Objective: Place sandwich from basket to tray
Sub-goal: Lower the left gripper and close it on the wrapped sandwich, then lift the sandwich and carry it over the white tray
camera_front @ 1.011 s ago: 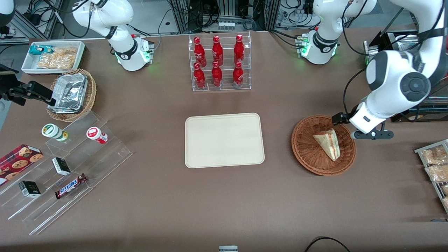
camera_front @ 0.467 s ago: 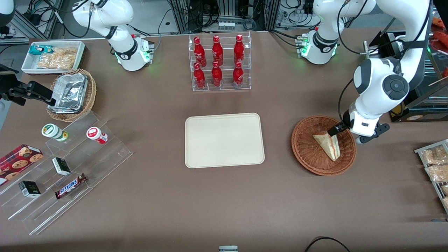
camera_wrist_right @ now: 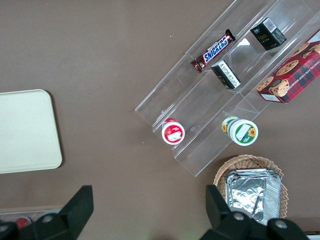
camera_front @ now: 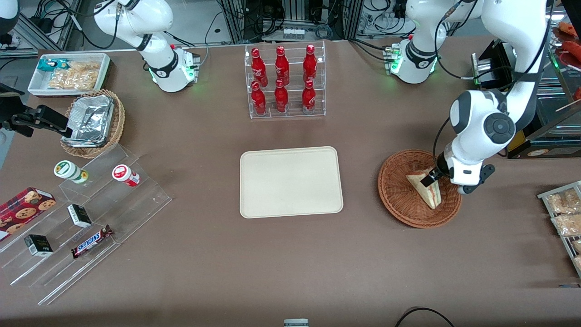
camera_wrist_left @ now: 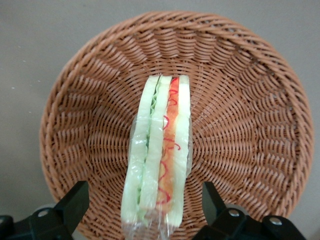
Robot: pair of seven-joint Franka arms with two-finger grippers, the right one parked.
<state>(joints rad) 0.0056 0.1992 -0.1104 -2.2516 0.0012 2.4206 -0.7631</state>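
Note:
The sandwich [camera_front: 425, 189] [camera_wrist_left: 159, 155], a clear-wrapped wedge with green and red filling, lies in the round reddish-brown basket [camera_front: 399, 200] [camera_wrist_left: 250, 125] toward the working arm's end of the table. My left gripper [camera_front: 431, 178] [camera_wrist_left: 145, 205] hangs just above the sandwich, open, with one black finger [camera_wrist_left: 75, 200] on each side of the wedge and gaps to both. The cream tray [camera_front: 290, 181] lies bare at the table's middle.
A clear rack of red bottles [camera_front: 283, 81] stands farther from the front camera than the tray. Bagged snacks on a wire rack [camera_front: 563, 213] lie at the working arm's table edge. A black box [camera_front: 499, 59] stands beside the arm.
My left gripper has swung over the basket and come down, moving from the basket's rim to straddle the sandwich. The sandwich has not moved.

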